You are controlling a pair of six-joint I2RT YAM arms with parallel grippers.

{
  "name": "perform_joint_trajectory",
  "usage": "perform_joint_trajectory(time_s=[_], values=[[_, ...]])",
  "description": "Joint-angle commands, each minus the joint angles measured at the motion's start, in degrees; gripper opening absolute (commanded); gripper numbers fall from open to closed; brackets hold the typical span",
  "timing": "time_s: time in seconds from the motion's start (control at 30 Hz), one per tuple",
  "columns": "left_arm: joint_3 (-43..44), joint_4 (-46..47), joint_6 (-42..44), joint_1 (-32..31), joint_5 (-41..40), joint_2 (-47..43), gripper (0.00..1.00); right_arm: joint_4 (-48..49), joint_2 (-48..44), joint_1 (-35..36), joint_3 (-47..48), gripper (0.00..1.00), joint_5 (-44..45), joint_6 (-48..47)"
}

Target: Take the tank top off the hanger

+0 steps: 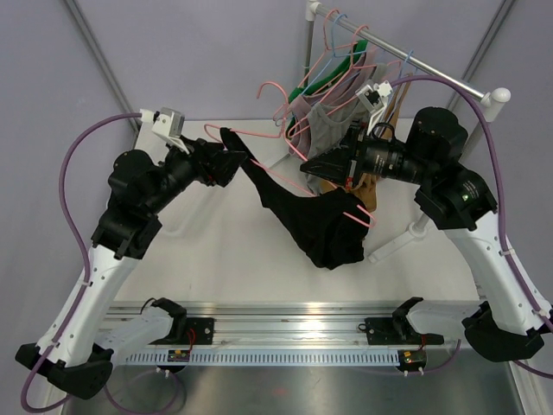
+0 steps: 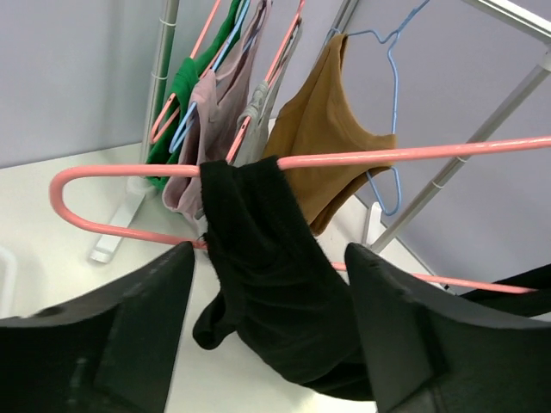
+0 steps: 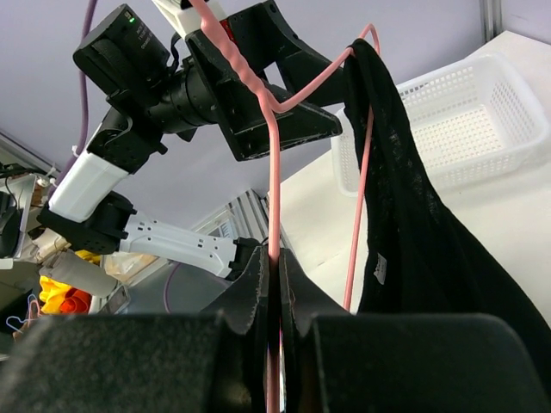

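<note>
Top: black fabric tank top [image 1: 315,226] sags between left gripper [image 1: 228,159] and right gripper [image 1: 311,166]. Left wrist: jaws spread, strap between them on thin pink wire hanger [image 2: 387,157]. Right wrist: right gripper pinching hanger wire. Likely next: clamp strap, pull off.

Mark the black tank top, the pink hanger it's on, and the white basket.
black tank top [image 1: 315,229], top external view, bunched lower body.
pink hanger [image 2: 387,156], left wrist view, upper bar.
white basket [image 3: 495,163], right wrist view, near side wall.
</note>
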Motion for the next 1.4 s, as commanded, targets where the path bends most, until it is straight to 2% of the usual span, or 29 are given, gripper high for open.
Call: perform_joint_trajectory(time_s=[0.0,0.13,0.17,0.33,0.4,0.47,0.53,0.57,0.63,0.67,0.77,0.87,0.93,1.03,1.13,1.23,1.3,1.37], values=[[0.3,4.8,1.7,-1.0,-1.6,1.5,0.69,5.3,-0.3,0.8,0.6,0.00,1.5,-1.4],[0.9,4.6,2.4,-1.6,-3.5,3.7,0.58,6.6,-0.8,0.9,-0.3,0.00,-0.9,-0.9],[1.1,4.3,2.5,-1.6,-4.1,3.9,0.46,6.4,-1.0,0.9,-1.0,0.00,-0.1,-1.4],[1.3,3.8,2.7,-1.7,-7.7,4.5,0.24,5.6,-1.6,0.9,-2.0,0.00,0.1,-3.0],[1.4,3.6,2.6,-1.7,-8.9,4.8,0.10,5.7,-2.4,0.9,-2.8,0.00,0.0,-3.6],[1.9,3.2,2.2,-1.7,-11.0,4.9,0.00,4.7,-3.2,0.9,-3.9,0.00,2.0,-4.4],[2.3,1.3,1.0,-1.7,-14.3,4.4,0.00,3.2,-4.2,0.9,-4.7,0.00,4.0,-6.3],[2.3,-0.6,0.4,-1.7,-19.3,4.0,0.00,1.1,-4.6,0.9,-5.7,0.00,6.2,-6.9],[2.1,-2.8,-1.5,-1.7,-24.1,2.4,0.00,-1.4,-5.6,0.9,-7.8,0.00,7.3,-8.6],[2.1,-4.0,-2.2,-1.7,-29.2,1.8,0.00,-1.9,-5.8,0.9,-8.7,0.00,6.2,-9.1],[2.7,-11.2,-4.6,-1.7,-37.8,1.0,0.00,-1.8,-8.1,0.8,-12.8,0.00,1.0,-10.2],[3.6,-15.5,-6.1,-1.6,-42.5,0.8,0.00,1.6,-11.8,0.9,-17.6,0.00,-6.3,-10.7],[4.3,-17.3,-6.4,-1.6,-43.0,1.0,0.00,4.9,-15.3,0.9,-20.1,0.00,-9.5,-9.6],[5.2,-20.4,-6.8,-1.6,-41.3,2.0,0.00,11.2,-19.3,0.9,-23.5,0.00,-12.4,-8.0],[3.1,-21.0,-6.1,-1.6,-33.9,1.0,0.00,17.7,-22.5,0.9,-26.1,0.00,-9.8,-6.5],[-0.9,-17.9,-6.0,-1.6,-22.6,-3.9,0.00,20.4,-23.8,0.9,-27.2,0.00,-3.6,-5.6],[-7.0,-12.6,-8.0,-1.7,-10.8,-8.4,0.00,27.3,-24.0,0.8,-29.6,0.00,-1.0,-3.4],[-13.1,-7.5,-10.3,-1.7,0.1,-10.5,0.00,39.6,-23.4,0.9,-33.0,0.00,1.9,-0.1]])
